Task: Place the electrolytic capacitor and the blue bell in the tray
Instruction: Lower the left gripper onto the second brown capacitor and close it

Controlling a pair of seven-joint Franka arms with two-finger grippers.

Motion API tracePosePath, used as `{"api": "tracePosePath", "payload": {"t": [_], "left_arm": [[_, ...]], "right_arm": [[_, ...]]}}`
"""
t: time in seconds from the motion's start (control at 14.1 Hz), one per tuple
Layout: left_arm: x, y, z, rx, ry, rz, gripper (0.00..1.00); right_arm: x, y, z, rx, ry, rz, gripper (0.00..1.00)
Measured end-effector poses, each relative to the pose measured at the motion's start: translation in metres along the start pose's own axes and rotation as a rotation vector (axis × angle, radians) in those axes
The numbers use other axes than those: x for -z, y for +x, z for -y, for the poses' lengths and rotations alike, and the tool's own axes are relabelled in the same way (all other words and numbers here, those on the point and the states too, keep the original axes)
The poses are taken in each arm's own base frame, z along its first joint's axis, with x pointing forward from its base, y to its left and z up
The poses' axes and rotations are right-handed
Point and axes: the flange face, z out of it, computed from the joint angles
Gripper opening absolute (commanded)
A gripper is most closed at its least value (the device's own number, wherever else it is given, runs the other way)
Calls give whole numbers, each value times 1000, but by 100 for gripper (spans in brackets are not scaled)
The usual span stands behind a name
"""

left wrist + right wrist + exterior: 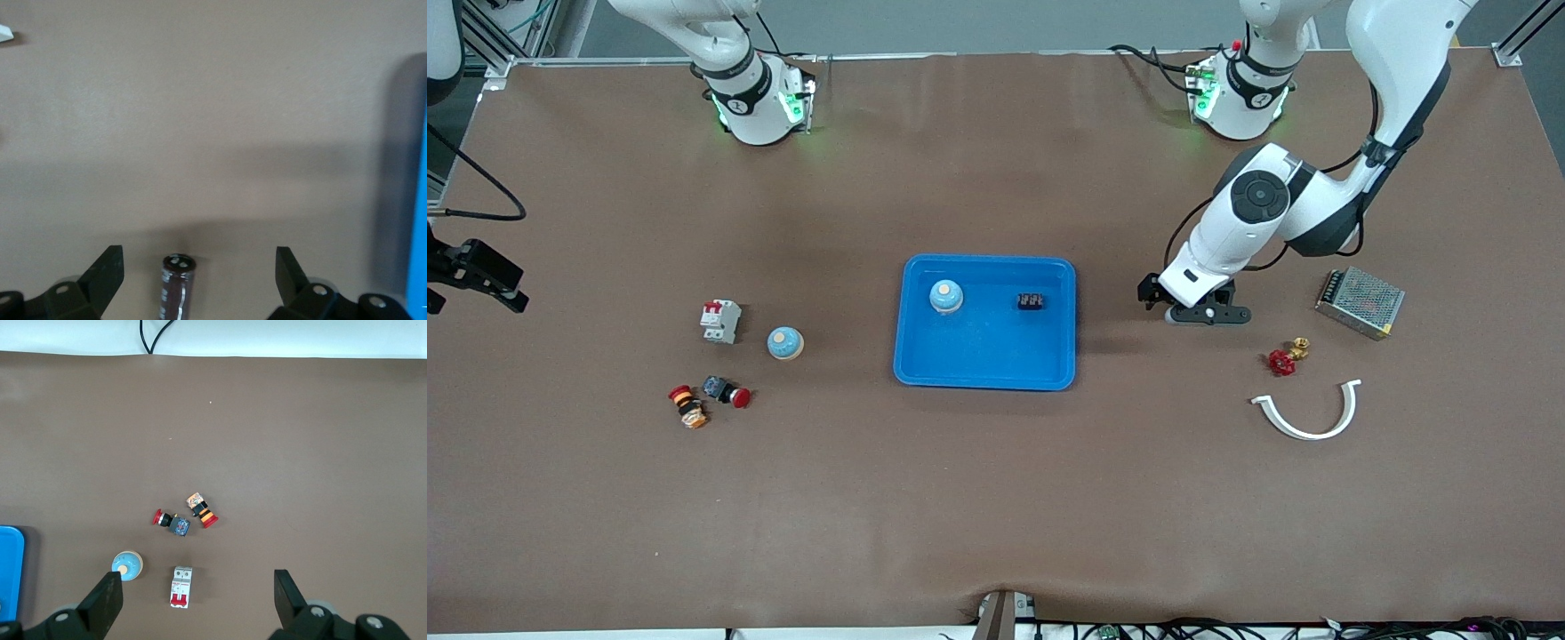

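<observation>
The big brown table point(996, 498) holds everything. The blue tray point(985, 369) sits in the middle of it, toward the right arm's end from the left gripper point(1199, 313). One blue bell point(946, 296) stands in the tray, next to a small black block point(1030, 302). A second blue bell point(785, 343) sits on the table outside the tray, under the right gripper's point(199, 600) camera, beside a white breaker point(720, 321).

The left gripper hangs low over the table near the tray, its two fingers point(107, 270) spread wide apart and holding nothing. The dark capacitor point(177, 287) lies on the table right between them, touching neither.

The right gripper is up high over its end of the table, fingers wide apart too, and empty. That arm waits.

Near the breaker lie two red push buttons point(727, 391).
</observation>
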Motion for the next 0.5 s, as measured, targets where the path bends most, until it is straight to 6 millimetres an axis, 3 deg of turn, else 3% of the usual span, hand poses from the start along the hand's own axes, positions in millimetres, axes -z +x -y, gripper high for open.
{"api": "tracePosePath", "payload": {"t": [0.28,0.5], "left_arm": [[-17,-18,18,-32,-3,-18,100],[-26,-31,19,-41,-15,-10,100]], "right_arm": [[0,0,-1,-1,0,0,100],[0,0,-1,-1,0,0,100]]}}
